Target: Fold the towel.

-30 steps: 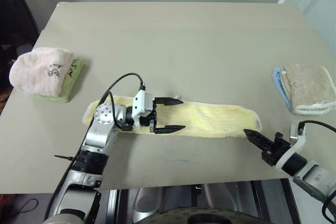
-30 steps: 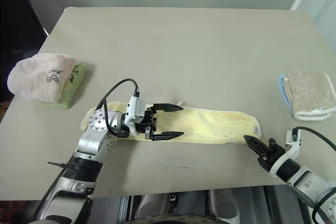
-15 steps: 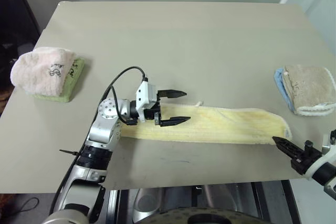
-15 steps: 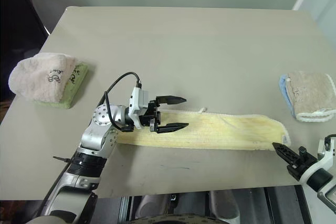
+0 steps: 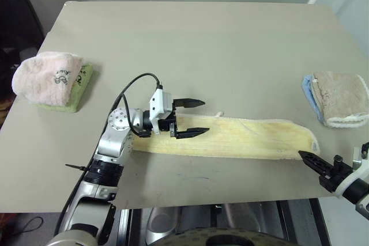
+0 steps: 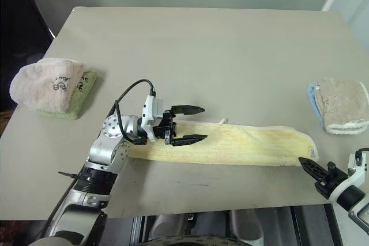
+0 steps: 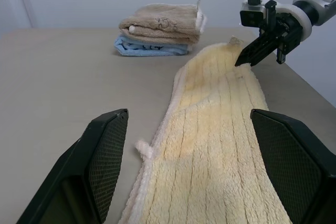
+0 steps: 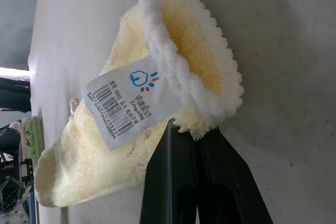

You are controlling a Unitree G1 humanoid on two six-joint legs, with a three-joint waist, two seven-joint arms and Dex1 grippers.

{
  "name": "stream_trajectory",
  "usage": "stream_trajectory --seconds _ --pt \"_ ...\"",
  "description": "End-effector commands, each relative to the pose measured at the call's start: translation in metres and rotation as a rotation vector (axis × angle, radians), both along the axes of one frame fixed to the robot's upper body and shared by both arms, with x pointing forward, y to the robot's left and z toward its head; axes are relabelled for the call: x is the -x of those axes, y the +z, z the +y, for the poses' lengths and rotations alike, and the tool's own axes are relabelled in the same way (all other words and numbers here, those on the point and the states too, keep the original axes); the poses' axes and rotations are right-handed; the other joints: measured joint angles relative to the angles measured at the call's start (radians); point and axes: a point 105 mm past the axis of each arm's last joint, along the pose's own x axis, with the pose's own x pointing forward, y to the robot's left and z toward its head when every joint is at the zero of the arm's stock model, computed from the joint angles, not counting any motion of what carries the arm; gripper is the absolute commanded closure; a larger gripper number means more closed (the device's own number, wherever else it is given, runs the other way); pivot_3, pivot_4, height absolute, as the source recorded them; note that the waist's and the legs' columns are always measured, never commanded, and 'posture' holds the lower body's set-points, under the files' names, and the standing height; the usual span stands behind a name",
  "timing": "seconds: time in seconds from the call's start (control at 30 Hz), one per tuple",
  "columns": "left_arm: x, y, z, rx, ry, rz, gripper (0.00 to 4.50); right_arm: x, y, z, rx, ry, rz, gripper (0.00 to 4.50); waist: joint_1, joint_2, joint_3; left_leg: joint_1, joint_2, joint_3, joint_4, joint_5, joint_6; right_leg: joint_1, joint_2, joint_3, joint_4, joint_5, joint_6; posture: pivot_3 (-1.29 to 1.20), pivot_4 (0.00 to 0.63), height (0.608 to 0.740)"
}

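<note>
Towel lies lengthwise left-right; right gripper pinched, seemingly on its right end; left gripper spread above the left end

1. One long yellow towel, lying flat on the surface.
2. One pink towel on one green towel, left of the yellow towel.
3. One beige towel on one blue towel, right of it.
4. Two pincers: left pincer, right pincer.

Silver arms, black fingers
Left end effector: white housing, looped black cable, silver disc joint; right end effector black-tipped.
</note>
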Motion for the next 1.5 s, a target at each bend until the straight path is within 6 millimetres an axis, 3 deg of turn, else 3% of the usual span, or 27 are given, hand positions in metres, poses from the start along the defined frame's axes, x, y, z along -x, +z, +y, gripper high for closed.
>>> stream_trajectory --seconds 0.03,0.17,0.2,0.23,0.27,0.3,0.37,0.43,0.57,0.8,1.13,1.23,1.5 --pt "0.003 0.015 -0.003 0.024 -0.018 -0.056 0.45 -0.001 0.009 -0.004 0.005 -0.010 -0.037 4.48 0.000 0.000 0.000 0.000 0.000 0.000 0.000 0.000 0.000 0.000 0.000 0.000 0.000 0.000 0.000 0.00 0.150 0.703" --pt "0.003 0.015 -0.003 0.024 -0.018 -0.056 0.45 -0.001 0.009 -0.004 0.005 -0.010 -0.037 4.48 0.000 0.000 0.000 0.000 0.000 0.000 0.000 0.000 0.000 0.000 0.000 0.000 0.000 0.000 0.000 0.00 0.150 0.703" --pt "-0.001 0.003 0.003 0.015 0.001 -0.063 0.45 -0.030 0.061 0.016 0.159 0.166 -0.250 4.48 0.000 0.000 0.000 0.000 0.000 0.000 0.000 0.000 0.000 0.000 0.000 0.000 0.000 0.000 0.000 0.00 0.150 0.703" --pt "-0.002 -0.009 0.007 0.003 0.005 -0.065 0.45 -0.043 0.100 0.037 0.278 0.295 -0.416 4.48 -0.013 0.008 0.002 0.001 0.000 0.000 0.000 0.000 0.000 0.001 0.000 0.000 0.000 0.000 0.000 0.00 0.150 0.703" --pt "-0.002 -0.017 0.011 -0.003 0.007 -0.066 0.45 -0.047 0.125 0.053 0.363 0.381 -0.527 4.48 -0.024 0.011 0.004 0.001 -0.001 0.004 0.003 -0.001 0.000 -0.001 -0.001 0.002 0.000 0.005 0.001 0.00 0.150 0.703" --pt "-0.002 -0.021 0.012 -0.005 0.006 -0.068 0.45 -0.048 0.138 0.061 0.408 0.426 -0.584 4.48 -0.029 0.013 0.002 -0.004 -0.001 0.013 0.004 -0.002 0.002 -0.004 -0.005 0.004 -0.001 0.010 0.004 0.00 0.150 0.703" --pt "-0.002 -0.022 0.013 -0.003 -0.002 -0.071 0.45 -0.048 0.141 0.064 0.411 0.438 -0.603 4.48 -0.024 0.012 -0.004 0.005 -0.001 0.019 -0.002 0.000 0.005 0.003 -0.008 0.000 -0.003 0.010 0.005 0.00 0.150 0.703" --pt "-0.003 -0.023 0.014 -0.004 -0.009 -0.073 0.45 -0.048 0.143 0.067 0.417 0.448 -0.617 4.48 0.000 0.000 -0.005 0.011 0.007 0.011 -0.004 0.004 0.005 0.007 0.001 -0.002 -0.004 0.007 0.000 0.00 0.150 0.703" --pt "-0.005 -0.020 0.015 -0.004 -0.011 -0.077 0.45 -0.043 0.145 0.074 0.439 0.491 -0.635 4.48 0.014 0.013 -0.005 -0.002 0.003 0.007 0.000 0.003 0.004 -0.002 -0.002 0.000 -0.003 0.012 -0.007 0.00 0.150 0.703" --pt "-0.018 -0.013 0.020 -0.017 0.024 -0.102 0.45 -0.035 0.137 0.090 0.501 0.601 -0.613 4.48 0.012 0.013 -0.005 -0.001 0.003 0.017 0.000 0.000 0.005 -0.003 -0.005 0.001 -0.004 0.010 -0.005 0.00 0.150 0.703" --pt "-0.017 -0.014 0.016 -0.002 0.029 -0.097 0.45 -0.043 0.116 0.067 0.532 0.551 -0.459 4.48 0.011 0.013 -0.005 0.000 0.002 0.024 0.001 -0.002 0.012 -0.003 -0.010 0.002 -0.005 0.010 -0.002 0.00 0.150 0.703" --pt "-0.017 -0.013 0.015 0.001 0.031 -0.099 0.45 -0.047 0.101 0.054 0.552 0.503 -0.357 4.48 0.011 0.013 -0.005 0.000 0.002 0.024 0.001 -0.002 0.012 -0.003 -0.010 0.002 -0.005 0.006 0.005 0.00 0.150 0.703" --pt "-0.017 -0.012 0.014 0.007 0.034 -0.105 0.45 -0.054 0.097 0.038 0.517 0.340 -0.384 4.48 0.011 0.013 -0.005 0.000 0.002 0.024 0.001 -0.001 0.013 -0.003 -0.010 0.002 -0.005 0.008 0.008 0.00 0.150 0.703"
